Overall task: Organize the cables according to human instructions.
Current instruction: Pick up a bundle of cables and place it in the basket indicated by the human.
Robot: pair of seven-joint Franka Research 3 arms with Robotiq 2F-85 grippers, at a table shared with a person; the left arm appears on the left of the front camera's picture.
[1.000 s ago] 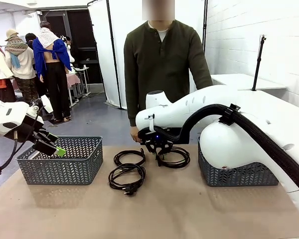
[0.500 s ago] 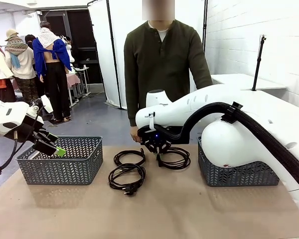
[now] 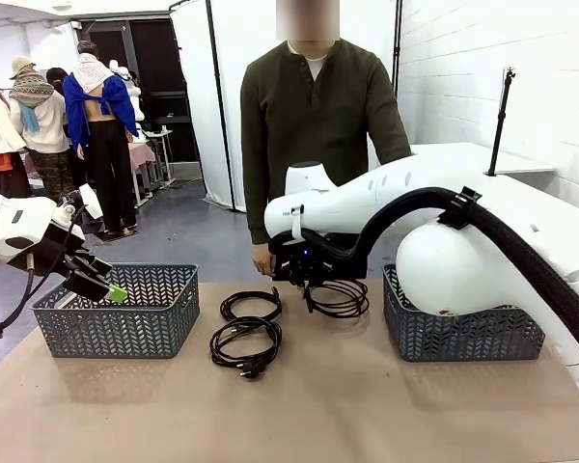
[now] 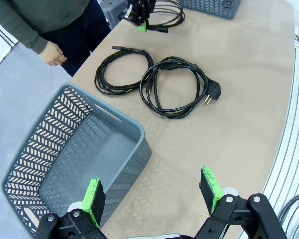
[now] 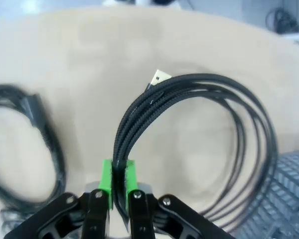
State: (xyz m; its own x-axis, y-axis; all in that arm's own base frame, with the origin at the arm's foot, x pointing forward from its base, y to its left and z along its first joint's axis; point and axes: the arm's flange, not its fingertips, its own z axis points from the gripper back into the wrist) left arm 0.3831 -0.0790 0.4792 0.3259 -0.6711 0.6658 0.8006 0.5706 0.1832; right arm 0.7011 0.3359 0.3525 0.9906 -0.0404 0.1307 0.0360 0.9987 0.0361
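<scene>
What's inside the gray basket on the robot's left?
The gray basket shows a bare floor and lattice walls, with nothing lying in it. The open left gripper covers a small part of its near end.

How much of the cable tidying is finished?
Nothing shows as finished: the left basket is empty. In hand: the right tool is shut on one coil. Left: the far coil and the near coil lie on the table; the left tool hangs open by the basket.
</scene>
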